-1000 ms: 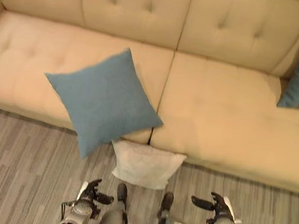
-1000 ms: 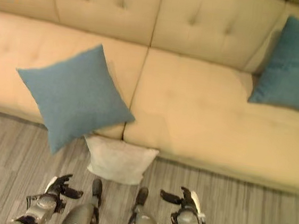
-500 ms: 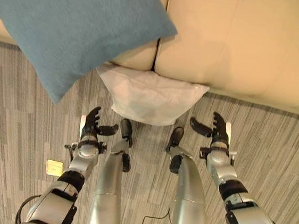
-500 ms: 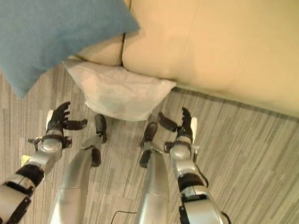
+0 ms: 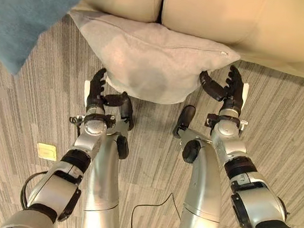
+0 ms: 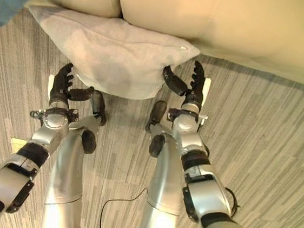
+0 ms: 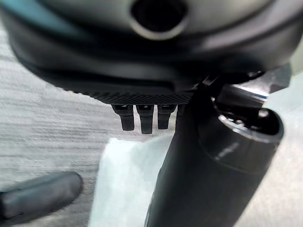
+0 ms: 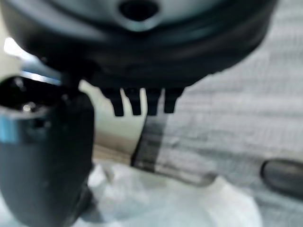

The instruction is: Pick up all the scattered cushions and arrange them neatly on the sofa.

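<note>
A white cushion (image 5: 152,59) lies on the floor against the front of the beige sofa (image 5: 243,20). A blue cushion (image 5: 21,8) hangs over the sofa's seat edge at the far left. My left hand (image 5: 96,94) is open at the white cushion's near left edge, fingers straight and thumb out. My right hand (image 5: 231,92) is open at the cushion's right corner, thumb pointing toward it. Whether either hand touches the cloth I cannot tell. In the left wrist view the white cushion (image 7: 123,184) lies just past the straight fingers (image 7: 142,118); the right wrist view shows it (image 8: 165,203) too.
Grey striped carpet (image 5: 281,122) runs along the sofa's front. A small yellowish square (image 5: 46,151) lies on the floor left of my left arm. The sofa's seat gap (image 5: 163,1) is right behind the white cushion.
The view has tipped down and moved closer to the floor. Both hands have reached forward, from short of the white cushion to its left and right sides, still open.
</note>
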Motion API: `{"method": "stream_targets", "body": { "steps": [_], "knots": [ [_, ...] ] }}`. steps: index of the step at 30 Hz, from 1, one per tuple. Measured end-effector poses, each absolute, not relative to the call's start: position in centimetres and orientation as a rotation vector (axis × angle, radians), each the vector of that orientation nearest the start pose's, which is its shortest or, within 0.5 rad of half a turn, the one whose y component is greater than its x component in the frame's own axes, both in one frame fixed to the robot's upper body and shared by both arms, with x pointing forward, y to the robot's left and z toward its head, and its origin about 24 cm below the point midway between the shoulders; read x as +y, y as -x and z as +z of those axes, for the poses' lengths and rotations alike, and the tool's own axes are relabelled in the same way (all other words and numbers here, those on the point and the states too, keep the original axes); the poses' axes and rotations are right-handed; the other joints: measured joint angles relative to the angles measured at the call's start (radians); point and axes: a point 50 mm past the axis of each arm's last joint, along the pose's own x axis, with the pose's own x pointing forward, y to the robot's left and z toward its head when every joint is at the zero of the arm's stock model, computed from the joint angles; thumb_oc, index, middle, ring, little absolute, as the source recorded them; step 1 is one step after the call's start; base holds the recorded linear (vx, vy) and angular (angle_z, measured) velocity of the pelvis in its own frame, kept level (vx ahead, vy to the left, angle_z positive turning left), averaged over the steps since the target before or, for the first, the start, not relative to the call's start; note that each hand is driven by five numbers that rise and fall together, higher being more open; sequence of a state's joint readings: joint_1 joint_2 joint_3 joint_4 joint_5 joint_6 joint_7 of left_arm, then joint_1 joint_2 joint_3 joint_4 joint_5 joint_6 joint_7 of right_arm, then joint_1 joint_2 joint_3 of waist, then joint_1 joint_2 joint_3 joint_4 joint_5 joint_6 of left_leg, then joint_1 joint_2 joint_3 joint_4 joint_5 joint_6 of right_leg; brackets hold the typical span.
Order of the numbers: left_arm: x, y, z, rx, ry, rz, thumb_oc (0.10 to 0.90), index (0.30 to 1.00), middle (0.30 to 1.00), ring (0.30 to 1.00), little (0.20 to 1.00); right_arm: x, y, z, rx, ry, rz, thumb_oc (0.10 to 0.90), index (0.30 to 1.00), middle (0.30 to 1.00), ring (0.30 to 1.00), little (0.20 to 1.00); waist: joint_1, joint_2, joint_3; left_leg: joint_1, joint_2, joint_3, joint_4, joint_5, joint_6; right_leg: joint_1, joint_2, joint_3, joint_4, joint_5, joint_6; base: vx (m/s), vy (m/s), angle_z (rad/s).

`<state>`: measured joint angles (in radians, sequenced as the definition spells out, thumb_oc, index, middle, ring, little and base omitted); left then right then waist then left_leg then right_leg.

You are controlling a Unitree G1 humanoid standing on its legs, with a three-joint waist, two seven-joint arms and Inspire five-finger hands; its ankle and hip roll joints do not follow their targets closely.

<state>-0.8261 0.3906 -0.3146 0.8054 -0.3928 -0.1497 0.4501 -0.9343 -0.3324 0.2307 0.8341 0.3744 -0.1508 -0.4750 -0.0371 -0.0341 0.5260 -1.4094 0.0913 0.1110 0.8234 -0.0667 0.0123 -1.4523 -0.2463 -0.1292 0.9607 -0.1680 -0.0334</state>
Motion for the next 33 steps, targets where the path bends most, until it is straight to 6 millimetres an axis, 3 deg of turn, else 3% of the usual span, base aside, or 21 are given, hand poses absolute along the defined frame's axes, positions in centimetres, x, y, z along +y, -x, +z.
{"method": "stream_targets", "body": {
  "steps": [5,6,7,8,9,15,20,23,25,29,31,32,33],
  "knots": [
    [18.2,-39.4,14.8,-0.174,-0.207,0.275,0.8,0.9,0.9,0.9,0.9,-15.1,-40.3,17.3,-0.23,0.067,-0.178,0.8,0.9,0.9,0.9,0.9,0.001,0.0,0.0,-0.013,-0.003,-0.007,0.008,0.002,-0.001,-0.011,-0.004,-0.002,0.012,0.0,-0.001,0.0,-0.001,0.01],
    [18.2,-39.4,14.9,-0.175,-0.21,0.273,0.723,0.785,0.785,0.785,0.785,-14.6,-40.4,17.4,-0.231,0.064,-0.16,0.8,0.9,0.9,0.9,0.9,0.002,0.0,0.0,-0.014,-0.003,-0.007,0.006,0.004,-0.003,-0.012,-0.004,-0.003,0.012,0.001,-0.001,0.0,0.0,0.0],
    [18.0,-39.5,15.2,-0.173,-0.217,0.269,0.576,0.564,0.564,0.564,0.564,-14.1,-40.5,17.9,-0.232,0.067,-0.144,0.8,0.9,0.9,0.9,0.9,0.004,0.0,0.0,-0.015,-0.004,-0.009,0.005,0.007,-0.003,-0.013,-0.003,-0.004,0.012,0.001,-0.001,0.0,0.0,0.0],
    [17.8,-39.6,15.5,-0.177,-0.223,0.263,0.464,0.396,0.396,0.396,0.396,-13.9,-40.6,18.2,-0.237,0.065,-0.133,0.582,0.573,0.573,0.573,0.573,0.007,0.0,0.0,-0.016,-0.004,-0.01,0.004,0.008,-0.004,-0.015,-0.003,-0.004,0.012,0.0,-0.001,0.0,0.0,0.0],
    [17.5,-39.8,16.0,-0.191,-0.225,0.256,0.4,0.3,0.3,0.3,0.3,-13.7,-40.7,18.5,-0.242,0.057,-0.126,0.4,0.3,0.3,0.3,0.3,0.012,0.0,0.0,-0.019,-0.005,-0.011,0.002,0.009,-0.006,-0.018,-0.004,-0.005,0.013,0.0,-0.001,0.0,0.0,0.0],
    [18.0,-39.9,17.3,-0.222,-0.207,0.281,0.4,0.3,0.3,0.3,0.3,-14.9,-40.8,19.5,-0.257,0.035,-0.154,0.4,0.3,0.3,0.3,0.3,0.016,0.0,0.0,-0.032,-0.01,-0.014,-0.016,0.024,-0.009,-0.033,-0.004,-0.008,0.007,0.005,-0.003,-0.01,0.009,0.03],
    [17.9,-39.8,17.6,-0.23,-0.193,0.276,0.4,0.3,0.3,0.3,0.3,-16.1,-40.6,19.5,-0.261,0.074,-0.166,0.4,0.3,0.3,0.3,0.3,0.015,-0.002,0.001,0.027,-0.018,-0.01,-0.122,0.076,-0.018,0.018,-0.002,-0.025,-0.073,0.04,-0.007,-0.04,0.01,0.03],
    [17.8,-39.2,16.0,-0.194,-0.158,0.271,0.4,0.3,0.3,0.3,0.3,-16.1,-40.1,17.7,-0.222,0.09,-0.155,0.4,0.3,0.3,0.3,0.3,0.013,-0.003,0.001,0.121,-0.02,-0.009,-0.209,0.107,-0.022,0.103,0.0,-0.037,-0.138,0.061,-0.004,-0.04,-0.001,0.02],
    [18.0,-38.0,13.7,-0.156,-0.138,0.261,0.4,0.3,0.3,0.3,0.3,-16.4,-39.0,15.2,-0.185,0.089,-0.138,0.4,0.3,0.3,0.3,0.3,0.011,-0.005,-0.002,0.212,-0.023,-0.008,-0.278,0.123,-0.02,0.191,0.004,-0.048,-0.199,0.069,0.002,-0.04,-0.007,0.02],
    [18.0,-36.4,10.9,-0.103,-0.105,0.242,0.4,0.3,0.3,0.3,0.3,-16.3,-37.5,12.9,-0.161,0.072,-0.116,0.4,0.3,0.3,0.3,0.3,0.01,-0.008,-0.003,0.337,-0.024,-0.006,-0.366,0.146,-0.022,0.313,0.018,-0.055,-0.281,0.087,0.015,-0.05,-0.059,-0.04],
    [18.1,-35.1,9.1,-0.068,-0.094,0.228,0.4,0.3,0.3,0.3,0.3,-16.7,-36.2,10.8,-0.125,0.054,-0.113,0.4,0.3,0.3,0.3,0.3,0.003,-0.01,-0.001,0.451,-0.026,-0.006,-0.438,0.167,-0.029,0.42,0.027,-0.064,-0.327,0.097,0.019,-0.01,-0.086,0.0],
    [18.2,-34.0,7.3,-0.024,-0.092,0.223,0.4,0.3,0.3,0.3,0.3,-16.5,-35.1,9.4,-0.103,0.037,-0.104,0.4,0.3,0.3,0.3,0.3,0.004,-0.015,-0.01,0.532,-0.026,-0.008,-0.482,0.174,-0.032,0.497,0.032,-0.071,-0.367,0.099,0.025,0.01,-0.051,-0.05],
    [18.2,-33.1,6.0,0.012,-0.095,0.217,0.4,0.3,0.3,0.3,0.3,-16.6,-34.1,7.8,-0.074,0.031,-0.102,0.4,0.3,0.3,0.3,0.3,-0.005,-0.021,-0.06,0.542,-0.026,-0.005,-0.495,0.163,-0.035,0.501,0.034,-0.069,-0.374,0.088,0.038,0.04,-0.119,-0.06]
  ]
}}
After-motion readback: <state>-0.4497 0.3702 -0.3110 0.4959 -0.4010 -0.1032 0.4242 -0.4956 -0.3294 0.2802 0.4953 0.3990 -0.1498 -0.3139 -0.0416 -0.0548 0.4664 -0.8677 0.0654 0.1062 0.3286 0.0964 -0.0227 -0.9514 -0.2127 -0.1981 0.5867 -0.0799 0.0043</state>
